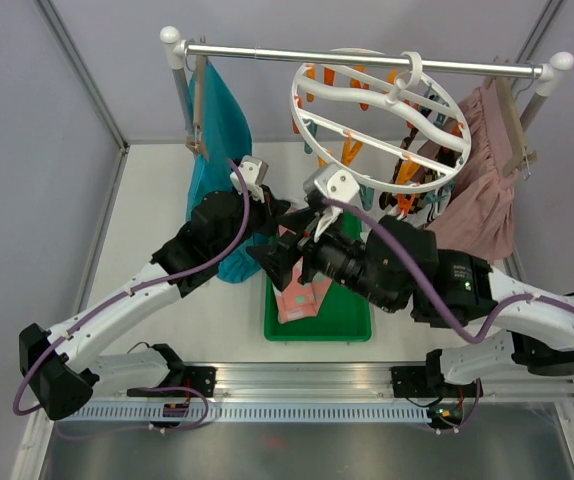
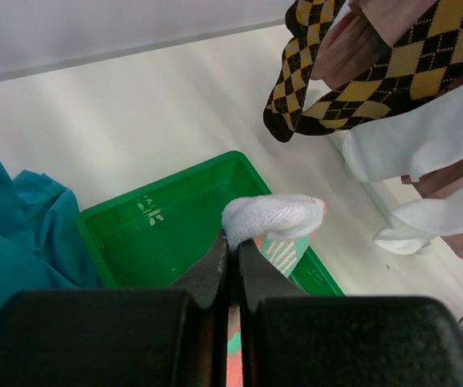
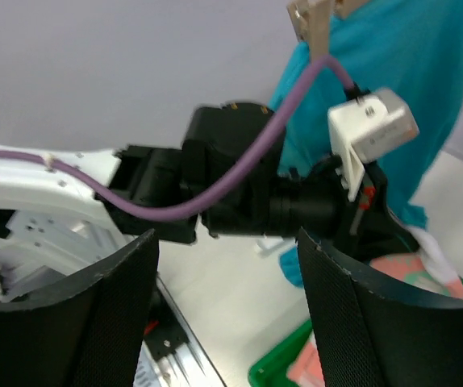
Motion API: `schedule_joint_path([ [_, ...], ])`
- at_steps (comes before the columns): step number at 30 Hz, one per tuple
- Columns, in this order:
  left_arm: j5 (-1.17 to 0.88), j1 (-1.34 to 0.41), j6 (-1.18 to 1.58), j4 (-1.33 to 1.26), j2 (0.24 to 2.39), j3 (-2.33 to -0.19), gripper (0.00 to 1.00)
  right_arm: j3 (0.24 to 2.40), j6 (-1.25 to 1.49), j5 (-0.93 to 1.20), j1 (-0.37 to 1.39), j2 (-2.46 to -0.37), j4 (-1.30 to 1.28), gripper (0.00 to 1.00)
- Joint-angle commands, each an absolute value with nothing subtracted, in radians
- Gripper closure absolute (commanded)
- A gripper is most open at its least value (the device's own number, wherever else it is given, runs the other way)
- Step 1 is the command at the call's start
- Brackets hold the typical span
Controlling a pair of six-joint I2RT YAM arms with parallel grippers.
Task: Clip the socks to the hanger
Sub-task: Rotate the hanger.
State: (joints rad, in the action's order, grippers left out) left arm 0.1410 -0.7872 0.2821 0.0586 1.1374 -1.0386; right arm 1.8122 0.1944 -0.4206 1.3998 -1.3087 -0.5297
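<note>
While the left pincer (image 2: 233,246) is clamped on a pink sock (image 2: 273,219) over the green tray (image 2: 135,234), the right pincer (image 3: 225,246) stands apart higher than it, empty, and the hanger (image 1: 379,100) hangs from the far rail (image 1: 267,52) with argyle socks (image 2: 425,56) dangling below.

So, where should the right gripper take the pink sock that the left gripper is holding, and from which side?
Take the white toe end of the pink sock, which sticks out free beyond the shut left gripper. The open right gripper already faces the left arm, so probably come head-on from that side.
</note>
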Motion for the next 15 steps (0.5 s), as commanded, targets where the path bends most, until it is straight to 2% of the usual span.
schedule_joint_path([
  [1, 0.164, -0.788, 0.256, 0.037, 1.12, -1.04, 0.98, 1.692, 0.126, -0.846, 1.498, -1.262, -0.375, 0.26],
  [2, 0.164, -0.788, 0.256, 0.035, 1.121, -1.039, 0.98, 1.662, 0.121, -0.985, 1.531, -1.256, -0.358, 0.27],
  [5, 0.164, -0.788, 0.255, 0.037, 1.118, -1.037, 0.98, 1.599, 0.156, -1.173, 1.554, -1.235, -0.342, 0.32],
  [6, 0.166, -0.787, 0.255, 0.035, 1.117, -1.037, 0.98, 1.585, 0.191, -1.211, 1.557, -1.224, -0.356, 0.37],
  [9, 0.163, -0.787, 0.255, 0.032, 1.12, -1.039, 0.98, 1.582, 0.247, -1.366, 1.56, -1.187, -0.403, 0.44],
  [13, 0.144, -0.787, 0.265, 0.034, 1.123, -1.042, 0.98, 1.586, 0.284, -1.468, 1.559, -1.181, -0.442, 0.42],
  [15, 0.141, -0.788, 0.27, 0.043, 1.12, -1.046, 0.98, 1.649, 0.331, -1.541, 1.56, -1.207, -0.548, 0.41],
])
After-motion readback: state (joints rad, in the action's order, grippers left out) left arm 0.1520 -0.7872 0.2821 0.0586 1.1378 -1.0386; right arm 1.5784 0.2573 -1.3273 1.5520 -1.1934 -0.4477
